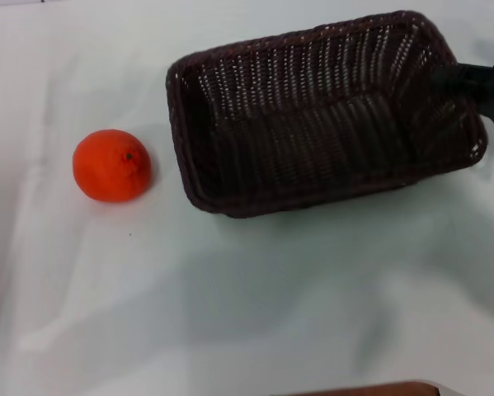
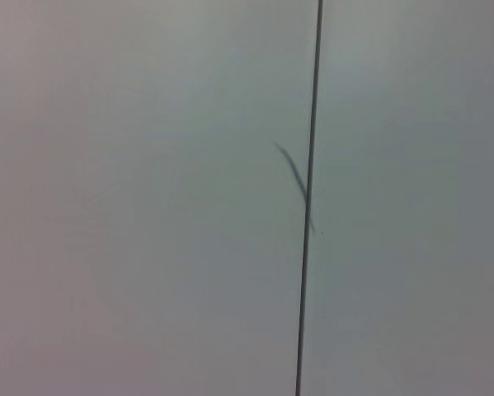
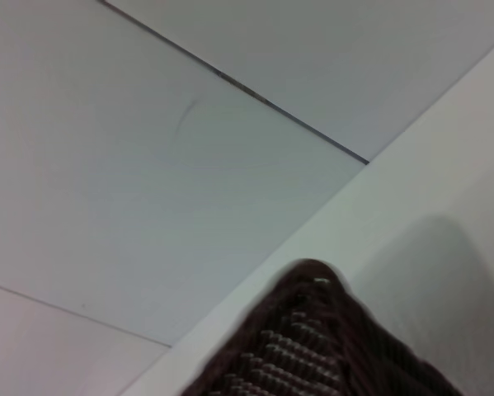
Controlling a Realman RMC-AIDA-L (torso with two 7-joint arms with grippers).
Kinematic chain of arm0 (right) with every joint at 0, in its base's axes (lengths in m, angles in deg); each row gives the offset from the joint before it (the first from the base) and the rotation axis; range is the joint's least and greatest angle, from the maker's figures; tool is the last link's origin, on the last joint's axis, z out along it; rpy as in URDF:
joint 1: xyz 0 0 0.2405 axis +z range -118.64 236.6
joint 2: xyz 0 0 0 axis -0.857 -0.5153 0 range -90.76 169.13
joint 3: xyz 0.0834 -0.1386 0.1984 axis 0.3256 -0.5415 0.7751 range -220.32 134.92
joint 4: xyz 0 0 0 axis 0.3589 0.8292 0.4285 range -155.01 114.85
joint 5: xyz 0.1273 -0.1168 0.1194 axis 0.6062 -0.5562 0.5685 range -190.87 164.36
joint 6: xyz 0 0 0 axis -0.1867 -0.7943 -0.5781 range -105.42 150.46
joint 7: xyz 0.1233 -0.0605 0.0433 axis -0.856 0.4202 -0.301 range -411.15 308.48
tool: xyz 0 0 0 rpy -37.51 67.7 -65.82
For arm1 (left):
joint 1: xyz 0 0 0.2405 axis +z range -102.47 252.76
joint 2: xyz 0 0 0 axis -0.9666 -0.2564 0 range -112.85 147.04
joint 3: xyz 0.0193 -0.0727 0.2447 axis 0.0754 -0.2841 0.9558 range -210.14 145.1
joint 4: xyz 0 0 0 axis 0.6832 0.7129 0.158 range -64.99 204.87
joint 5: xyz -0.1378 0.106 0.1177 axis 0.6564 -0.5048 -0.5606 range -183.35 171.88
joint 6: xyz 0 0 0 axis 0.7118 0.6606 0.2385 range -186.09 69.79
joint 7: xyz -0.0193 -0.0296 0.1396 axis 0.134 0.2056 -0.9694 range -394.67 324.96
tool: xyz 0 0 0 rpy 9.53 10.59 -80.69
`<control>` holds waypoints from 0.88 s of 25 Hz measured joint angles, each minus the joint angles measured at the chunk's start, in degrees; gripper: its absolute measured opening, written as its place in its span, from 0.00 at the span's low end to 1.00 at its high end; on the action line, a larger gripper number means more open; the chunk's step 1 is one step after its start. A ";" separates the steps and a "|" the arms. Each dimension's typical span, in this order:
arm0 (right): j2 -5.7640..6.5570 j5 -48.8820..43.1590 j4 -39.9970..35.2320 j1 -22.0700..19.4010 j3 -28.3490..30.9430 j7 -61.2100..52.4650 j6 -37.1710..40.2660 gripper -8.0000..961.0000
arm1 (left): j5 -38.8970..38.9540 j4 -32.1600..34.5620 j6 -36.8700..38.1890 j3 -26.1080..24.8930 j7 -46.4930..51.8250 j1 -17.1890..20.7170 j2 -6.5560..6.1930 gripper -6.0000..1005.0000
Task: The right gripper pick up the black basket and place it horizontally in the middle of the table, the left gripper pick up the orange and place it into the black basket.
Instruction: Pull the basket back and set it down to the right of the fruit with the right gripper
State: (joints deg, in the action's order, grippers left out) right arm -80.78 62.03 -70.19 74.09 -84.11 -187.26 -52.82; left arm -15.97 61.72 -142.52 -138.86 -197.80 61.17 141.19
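The black basket (image 1: 312,124) is at the back right of the white table, skewed, with its open side tipped toward me. My right gripper (image 1: 449,80) comes in from the right edge and is opening at the rim of the basket's right end. A corner of the basket (image 3: 312,355) fills the lower part of the right wrist view. The orange (image 1: 111,165) lies on the table to the left of the basket, a short gap away, stem dot up. My left gripper is out of view; its wrist view shows only a pale surface with a thin dark seam (image 2: 310,198).
The white tablecloth (image 1: 247,297) spreads wide in front of the basket and the orange. A brown edge (image 1: 370,388) shows at the bottom. The right wrist view shows the table's far edge (image 3: 312,231) and a pale wall behind.
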 joint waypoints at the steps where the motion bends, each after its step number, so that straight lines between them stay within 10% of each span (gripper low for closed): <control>1: 0.01 0.16 0.07 0.00 0.09 0.01 -0.01 0.28 | 0.01 0.09 0.00 0.00 0.00 0.00 0.00 0.86; 5: 0.01 0.31 0.26 0.03 0.40 -0.08 -0.09 0.53 | 0.03 0.18 0.00 0.00 0.00 0.01 0.00 0.86; 22: 0.46 -0.16 1.77 0.24 1.91 -0.51 -4.01 0.79 | 0.09 0.06 -0.01 -0.08 0.01 0.44 0.17 0.85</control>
State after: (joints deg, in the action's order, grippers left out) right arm -80.32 61.87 -68.42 74.33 -82.20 -187.76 -56.83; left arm -15.88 61.78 -142.54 -138.94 -197.79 61.61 141.37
